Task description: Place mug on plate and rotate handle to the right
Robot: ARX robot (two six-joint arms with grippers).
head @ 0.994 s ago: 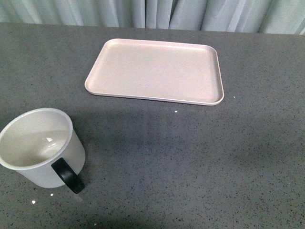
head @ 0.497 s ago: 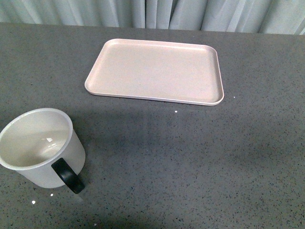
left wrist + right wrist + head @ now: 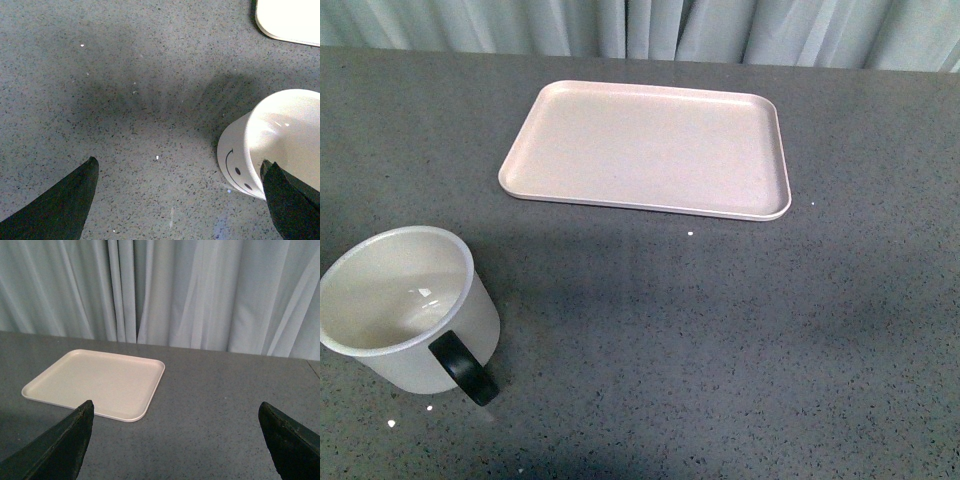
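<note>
a: where's the mug relative to the plate?
b: off it, upright on the surface, well apart from the plate's near left corner, on the robot's side. its handle points away from the plate.
a: which arm is nearer?
b: the left, i'd judge. the left gripper is spread and empty, with the mug just beside one finger, not between them. the right gripper is spread too, holding nothing, facing the plate.
</note>
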